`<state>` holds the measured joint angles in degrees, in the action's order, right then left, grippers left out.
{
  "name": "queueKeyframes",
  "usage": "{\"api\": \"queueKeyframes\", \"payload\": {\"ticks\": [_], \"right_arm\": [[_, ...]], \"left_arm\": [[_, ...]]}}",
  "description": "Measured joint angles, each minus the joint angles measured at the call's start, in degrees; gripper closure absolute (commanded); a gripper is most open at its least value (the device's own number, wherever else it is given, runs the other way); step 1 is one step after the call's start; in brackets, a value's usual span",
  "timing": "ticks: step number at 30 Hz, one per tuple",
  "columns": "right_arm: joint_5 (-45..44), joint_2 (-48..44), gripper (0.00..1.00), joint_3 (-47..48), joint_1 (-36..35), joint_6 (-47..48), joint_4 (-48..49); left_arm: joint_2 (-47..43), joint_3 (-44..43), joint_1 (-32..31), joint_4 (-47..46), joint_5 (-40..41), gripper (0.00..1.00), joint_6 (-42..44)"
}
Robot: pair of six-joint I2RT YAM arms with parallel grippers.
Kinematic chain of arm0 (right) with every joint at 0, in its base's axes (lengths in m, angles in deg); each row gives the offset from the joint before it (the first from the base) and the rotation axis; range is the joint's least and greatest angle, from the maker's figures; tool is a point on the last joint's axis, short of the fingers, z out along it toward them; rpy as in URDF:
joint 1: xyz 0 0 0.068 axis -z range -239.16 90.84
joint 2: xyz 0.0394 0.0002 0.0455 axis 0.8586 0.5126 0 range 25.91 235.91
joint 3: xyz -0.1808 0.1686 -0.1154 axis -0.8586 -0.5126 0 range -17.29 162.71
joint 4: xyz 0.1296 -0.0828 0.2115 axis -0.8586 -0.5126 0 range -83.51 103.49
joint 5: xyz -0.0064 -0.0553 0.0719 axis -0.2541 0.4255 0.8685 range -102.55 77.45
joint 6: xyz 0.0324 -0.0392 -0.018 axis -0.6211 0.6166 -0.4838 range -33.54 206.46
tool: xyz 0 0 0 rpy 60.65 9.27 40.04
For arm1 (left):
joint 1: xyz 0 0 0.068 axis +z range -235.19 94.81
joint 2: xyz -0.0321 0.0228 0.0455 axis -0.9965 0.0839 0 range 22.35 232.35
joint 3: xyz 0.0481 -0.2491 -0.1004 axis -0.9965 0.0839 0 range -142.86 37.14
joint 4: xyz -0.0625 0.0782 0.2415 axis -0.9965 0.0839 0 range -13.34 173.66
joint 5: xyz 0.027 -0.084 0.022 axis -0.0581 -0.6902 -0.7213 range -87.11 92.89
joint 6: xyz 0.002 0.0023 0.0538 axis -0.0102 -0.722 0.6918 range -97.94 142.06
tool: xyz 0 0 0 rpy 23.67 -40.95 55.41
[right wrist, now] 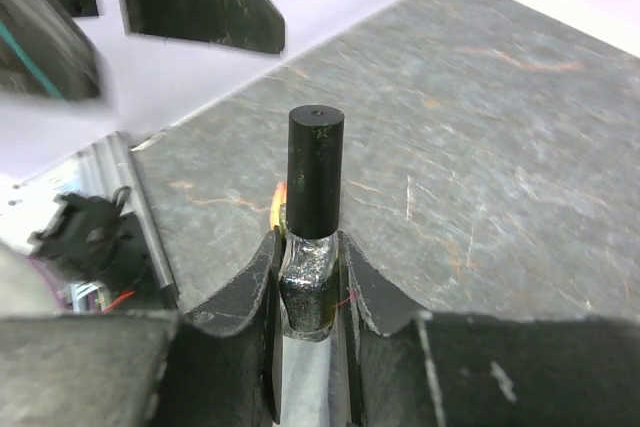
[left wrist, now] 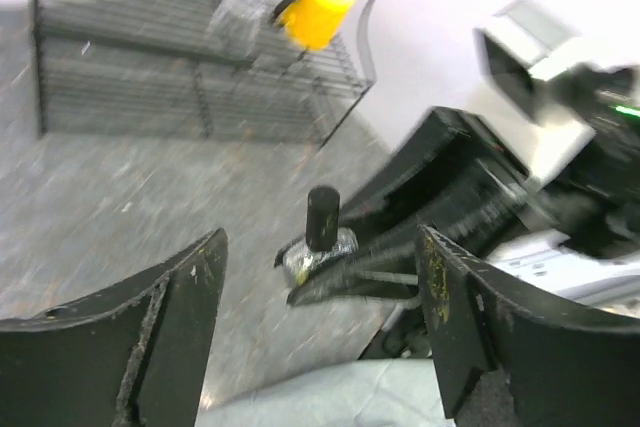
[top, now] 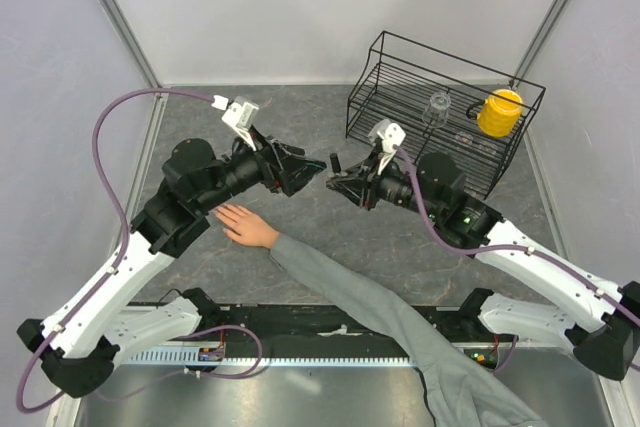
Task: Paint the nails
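Observation:
A bare hand (top: 243, 223) in a long grey sleeve (top: 370, 297) lies flat on the table, fingers pointing left. Its nails are too small to make out, and the fingertips sit close under my left arm. My right gripper (right wrist: 308, 242) is shut on a small dark glittery bottle (right wrist: 306, 287) with a tall black cap (right wrist: 316, 172), held above the table's middle (top: 336, 164). My left gripper (left wrist: 320, 242) is open and empty, its fingertips (top: 312, 170) just left of the cap and facing it. The bottle (left wrist: 322, 232) shows beyond its jaws, with the sleeve (left wrist: 330, 397) below.
A black wire rack (top: 400, 87) stands at the back right, holding a yellow cup (top: 499, 112) and a clear glass (top: 438, 107). Walls close the table on the left, back and right. The sleeved arm crosses the near middle between my two arms.

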<state>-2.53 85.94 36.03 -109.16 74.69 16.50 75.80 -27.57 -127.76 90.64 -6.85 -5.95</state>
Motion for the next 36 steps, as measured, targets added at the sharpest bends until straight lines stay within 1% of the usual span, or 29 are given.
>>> {"api": "queueKeyframes", "payload": {"ticks": [3, 4, 5, 6, 8, 12, 16, 20, 22, 23, 25, 27, 28, 29, 30, 32, 34, 35, 36], "right_arm": [[10.34, -1.42, 1.00, -0.17, 5.16, -1.53, 1.29], [13.07, -1.62, 1.00, -0.20, 6.10, -2.08, 1.86], [17.70, -1.79, 1.00, -0.46, 7.61, -3.26, 3.54], [20.46, -1.84, 1.00, -0.61, 8.28, -4.31, 4.61], [27.76, -1.81, 1.00, -1.84, 10.29, -8.55, 9.44], [36.52, -0.50, 1.00, -4.22, 12.31, -16.35, 18.40], [41.09, 1.40, 1.00, -5.38, 12.41, -21.97, 24.04], [43.01, 1.97, 1.00, -5.70, 12.41, -24.92, 27.45], [43.34, 1.97, 1.00, -5.70, 12.41, -25.62, 28.52], [43.56, 1.97, 1.00, -5.70, 12.41, -26.03, 29.11], [43.74, 1.97, 1.00, -5.70, 12.41, -26.38, 29.81], [43.76, 2.10, 1.00, -5.70, 12.41, -26.58, 30.34], [43.76, 2.21, 1.00, -5.70, 12.41, -26.62, 30.49], [43.74, 2.36, 1.00, -5.70, 12.41, -26.62, 30.56], [43.95, 2.54, 1.00, -5.70, 12.41, -26.60, 30.56], [42.84, 2.54, 1.00, -5.55, 12.41, -26.62, 28.89], [40.57, 2.45, 1.00, -4.44, 12.31, -23.93, 24.74], [37.31, 2.27, 1.00, -3.30, 11.96, -21.75, 20.70], [32.13, 2.03, 1.00, -1.79, 10.51, -18.53, 16.04]], "left_arm": [[-1.27, 1.57, 3.85, -4.66, -8.90, 0.18, -2.21], [-1.36, 2.27, 4.46, -6.34, -11.76, 0.20, -2.95], [-1.29, 3.15, 5.11, -8.52, -14.97, 0.23, -4.20], [-0.96, 3.76, 5.49, -10.10, -17.59, 0.26, -5.11], [0.28, 4.81, 5.90, -13.62, -22.69, 0.28, -7.39], [2.78, 5.88, 6.14, -19.41, -29.62, 0.31, -11.13], [3.96, 5.90, 6.23, -23.69, -33.38, 0.35, -13.68], [4.63, 5.90, 6.23, -26.75, -35.60, 0.45, -15.56], [5.22, 5.90, 6.23, -27.80, -36.39, 0.47, -16.28], [5.53, 5.90, 6.23, -27.91, -36.85, 0.50, -16.50], [6.19, 5.90, 6.23, -27.87, -37.27, 0.53, -16.85], [6.69, 5.90, 6.23, -27.87, -37.48, 0.62, -17.11], [6.91, 5.90, 6.23, -27.82, -37.55, 0.78, -17.25], [7.17, 5.90, 6.23, -27.69, -37.68, 0.90, -17.31], [7.34, 5.81, 6.23, -27.45, -37.70, 0.98, -17.25], [7.61, 5.44, 6.62, -26.53, -37.79, 0.98, -15.96], [7.67, 4.66, 6.73, -23.67, -35.69, 0.98, -13.84], [7.56, 3.80, 6.64, -21.05, -33.42, 0.98, -11.91], [7.48, 2.60, 6.16, -17.68, -28.81, 0.98, -9.90]]}}
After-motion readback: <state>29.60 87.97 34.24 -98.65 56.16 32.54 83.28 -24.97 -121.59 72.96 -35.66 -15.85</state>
